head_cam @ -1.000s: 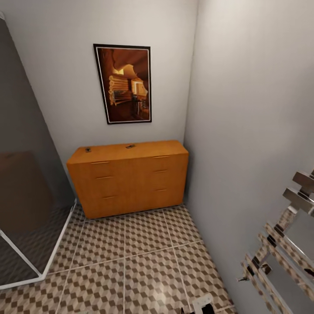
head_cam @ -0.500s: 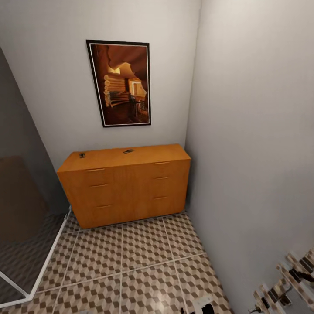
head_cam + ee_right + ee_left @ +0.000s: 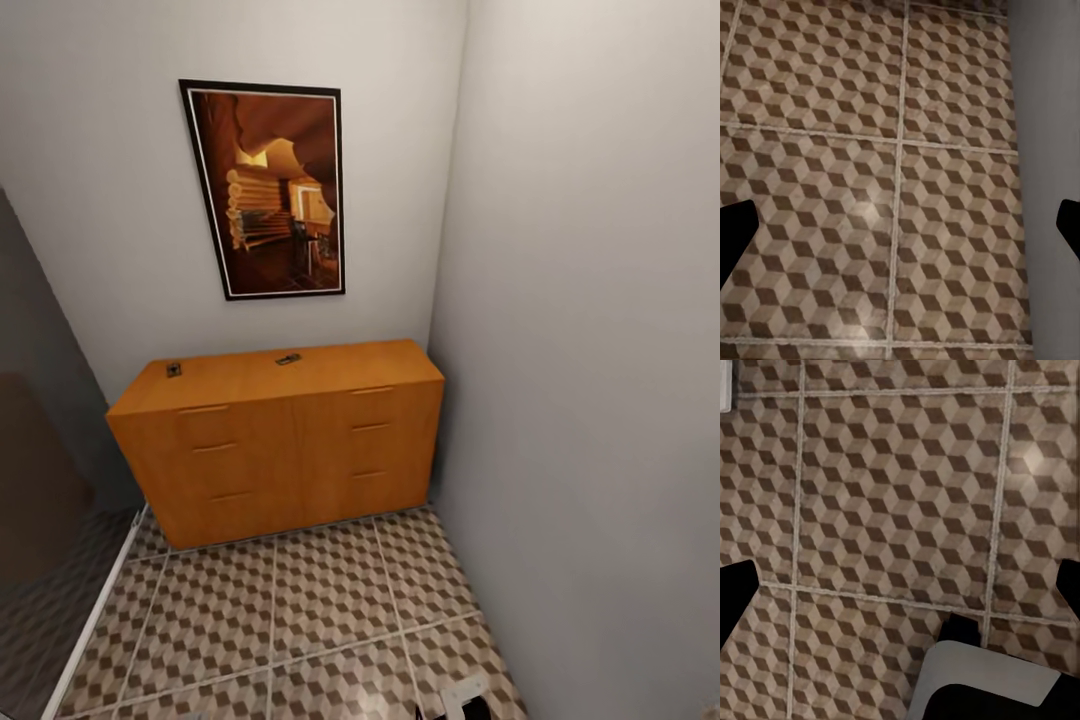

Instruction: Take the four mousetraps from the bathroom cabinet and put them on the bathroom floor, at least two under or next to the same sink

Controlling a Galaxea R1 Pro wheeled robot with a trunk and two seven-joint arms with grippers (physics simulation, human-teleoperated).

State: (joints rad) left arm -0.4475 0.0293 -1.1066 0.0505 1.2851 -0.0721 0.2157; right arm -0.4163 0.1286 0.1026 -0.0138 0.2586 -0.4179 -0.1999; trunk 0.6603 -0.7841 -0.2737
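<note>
the robot faces the cabinet (image 3: 280, 440) in the corner, judged to be lining up for a reach. two mousetraps lie flat on its top: one (image 3: 174, 369) near the left end, one (image 3: 288, 358) mid-top with its long axis running across the cabinet. both wrist views look down on the bathroom floor (image 3: 892, 510); each gripper's fingers stand wide apart, holding nothing.

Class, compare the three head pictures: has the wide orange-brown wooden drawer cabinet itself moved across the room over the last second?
No. The wide orange-brown wooden drawer cabinet keeps its place under the framed picture and in the corner; the whole view shifted, so the camera moved.
</note>
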